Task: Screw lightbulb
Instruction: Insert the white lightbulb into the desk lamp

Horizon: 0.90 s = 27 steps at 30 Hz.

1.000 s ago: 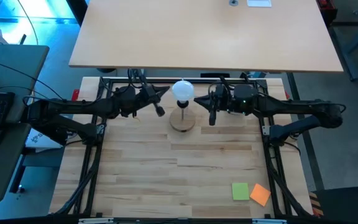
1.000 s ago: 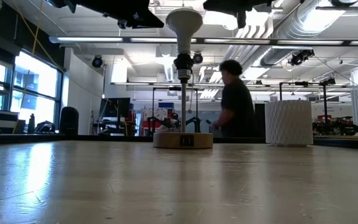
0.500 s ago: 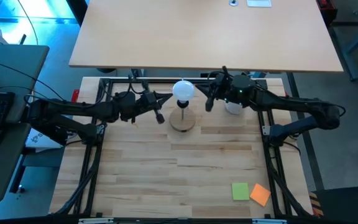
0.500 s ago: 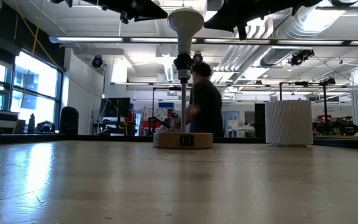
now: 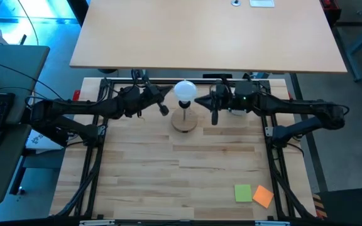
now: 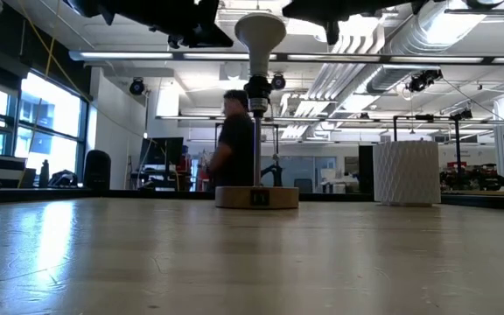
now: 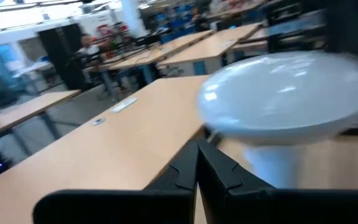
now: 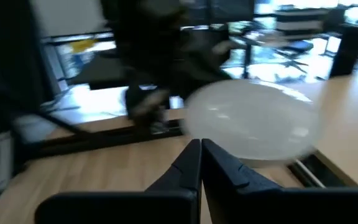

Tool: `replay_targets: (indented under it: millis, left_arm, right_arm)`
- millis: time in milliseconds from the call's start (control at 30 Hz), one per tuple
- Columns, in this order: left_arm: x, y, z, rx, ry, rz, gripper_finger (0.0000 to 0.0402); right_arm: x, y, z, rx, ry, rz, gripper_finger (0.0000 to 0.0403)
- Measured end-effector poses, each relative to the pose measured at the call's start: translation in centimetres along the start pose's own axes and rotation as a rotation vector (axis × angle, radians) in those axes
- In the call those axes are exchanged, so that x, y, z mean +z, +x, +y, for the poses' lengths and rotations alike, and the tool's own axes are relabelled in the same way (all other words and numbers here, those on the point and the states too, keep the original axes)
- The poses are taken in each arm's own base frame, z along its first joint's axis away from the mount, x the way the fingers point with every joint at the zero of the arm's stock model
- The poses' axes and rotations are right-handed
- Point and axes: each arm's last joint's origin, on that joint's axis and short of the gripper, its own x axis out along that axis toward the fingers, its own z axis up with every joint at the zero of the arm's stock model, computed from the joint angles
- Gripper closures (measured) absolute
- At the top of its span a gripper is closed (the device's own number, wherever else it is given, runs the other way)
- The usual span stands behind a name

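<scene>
My left gripper [image 5: 166, 93] and right gripper [image 5: 199, 100], both closed and empty, flank the lightbulb [image 5: 185, 90] seated on its wooden stand [image 5: 184, 123].

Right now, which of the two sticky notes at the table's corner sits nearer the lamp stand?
The green note. It lies on the side toward the wooden stand, while the orange note sits beside it, nearer the table's edge.

Left gripper [image 5: 166, 94] and right gripper [image 5: 198, 100] (both closed) facing inward.
</scene>
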Motion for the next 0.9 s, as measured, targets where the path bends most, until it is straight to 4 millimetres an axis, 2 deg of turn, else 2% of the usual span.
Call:
replay_targets:
  millis: [100,167,333,433,600,900]
  left_arm:
    - [0.2,-0.2,0.3,0.042,0.009,0.001,0.0401]
    - [0.4,-0.4,0.3,0.042,0.013,-0.004,0.0401]
    - [1.2,-1.3,-0.5,-0.003,0.015,-0.041,0.0401]
    - [1.4,-1.6,-1.1,-0.044,0.013,-0.067,0.0401]
    - [0.9,-0.9,-1.6,-0.053,-0.004,-0.055,0.0401]
    - [-0.1,0.3,-0.4,0.027,0.007,-0.008,0.0401]
  right_arm:
    - [0.0,-0.1,0.8,0.023,-0.048,0.001,0.0396]
    - [0.1,-0.2,0.9,-0.037,-0.056,-0.005,0.0396]
    - [-0.1,-0.7,-0.4,-0.320,-0.048,0.029,0.0396]
    - [-0.1,-0.5,-1.6,-0.379,-0.039,0.027,0.0396]
    - [-0.4,0.0,-2.9,-0.280,-0.001,0.025,0.0396]
    - [-0.2,-0.1,-0.7,-0.136,0.031,0.021,0.0396]
